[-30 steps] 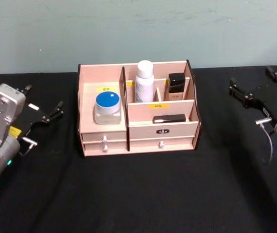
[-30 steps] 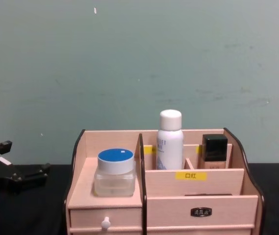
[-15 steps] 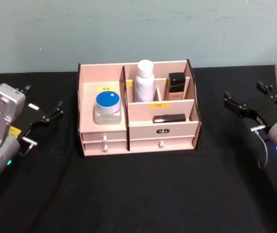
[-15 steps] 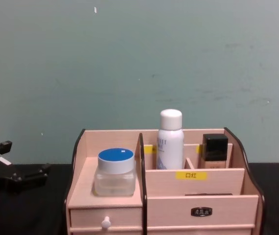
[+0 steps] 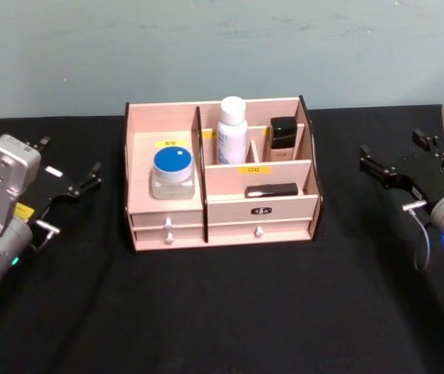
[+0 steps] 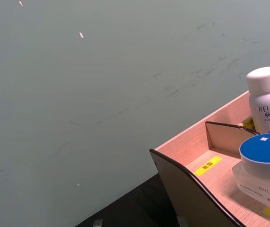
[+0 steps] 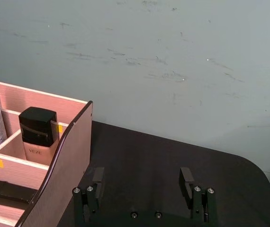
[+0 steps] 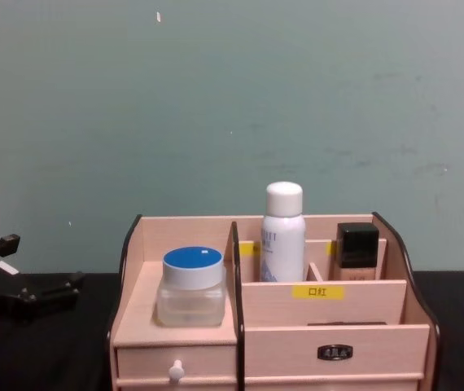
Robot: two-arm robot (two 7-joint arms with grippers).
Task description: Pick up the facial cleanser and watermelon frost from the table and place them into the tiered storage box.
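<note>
From my station I see the tiered storage box (image 5: 222, 187) standing at the middle of the black table (image 5: 230, 312), its drawers facing the robot and shut.

Its left compartment holds a clear jar with a blue lid (image 5: 173, 173), upright beside a yellow label. In the rear middle compartment stands a white bottle with a white cap (image 5: 232, 131), upright; in the left wrist view its print reads RELLET. To its right, in the rear right compartment, stands a small beige bottle with a black square cap (image 5: 283, 139). A flat dark item (image 5: 272, 190) lies on its side in the front compartment, below the yellow label and behind the front panel with the dark badge. I cannot tell from these frames which of these items is the facial cleanser and which the watermelon frost.

The left claw (image 5: 68, 185) sits to the left of the box, well apart from it, above the table; its fingers are spread apart and grip nothing. In the chest view the left claw shows at the left edge, low.

The right claw (image 5: 399, 162) sits to the right of the box, well apart from it. In the right wrist view its two fingers (image 7: 187, 181) stand wide apart with bare table between them, and the box's curved dark-edged side lies just beside them.
</note>
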